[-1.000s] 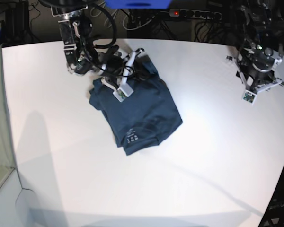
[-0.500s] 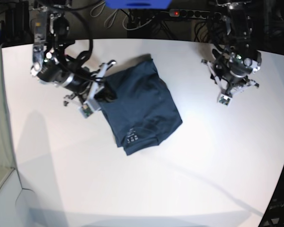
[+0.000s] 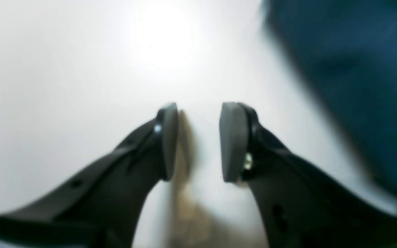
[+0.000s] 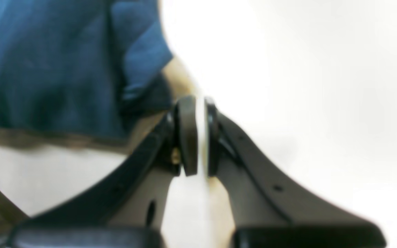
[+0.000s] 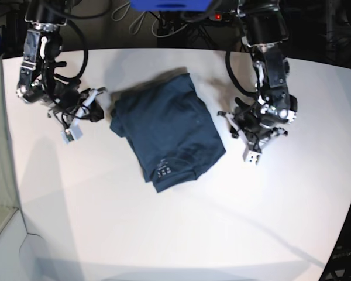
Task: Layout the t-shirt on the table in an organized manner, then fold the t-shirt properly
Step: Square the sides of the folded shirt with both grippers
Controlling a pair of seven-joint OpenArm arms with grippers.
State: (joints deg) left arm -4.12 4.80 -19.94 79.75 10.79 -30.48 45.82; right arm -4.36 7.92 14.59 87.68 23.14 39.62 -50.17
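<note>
White counter (image 5: 181,234), curved edge, cables and a power strip (image 5: 240,16) along the dark back wall. Navy t-shirt (image 5: 169,132) lies left of centre in the base view as a compact, roughly rectangular bundle, white neck label (image 5: 163,172) facing up near its front edge.

Right gripper (image 5: 96,112) sits low just beside the shirt's left edge; its wrist view shows the fingers (image 4: 187,134) drawn nearly together with nothing between them, and the shirt (image 4: 64,65) off to one side. Left gripper (image 5: 237,126) is near the shirt's opposite edge; fingers (image 3: 233,141) stand narrowly parted and empty over bare counter, with the shirt (image 3: 350,79) blurred at the frame's edge.

Progress, as a judgement: sleeves and body appear tucked in and the cloth is layered, so most folds look done (one corner at the left side looks a bit rumpled). What may be left is a last fold or some squaring of the edges; neither arm holds cloth.
</note>
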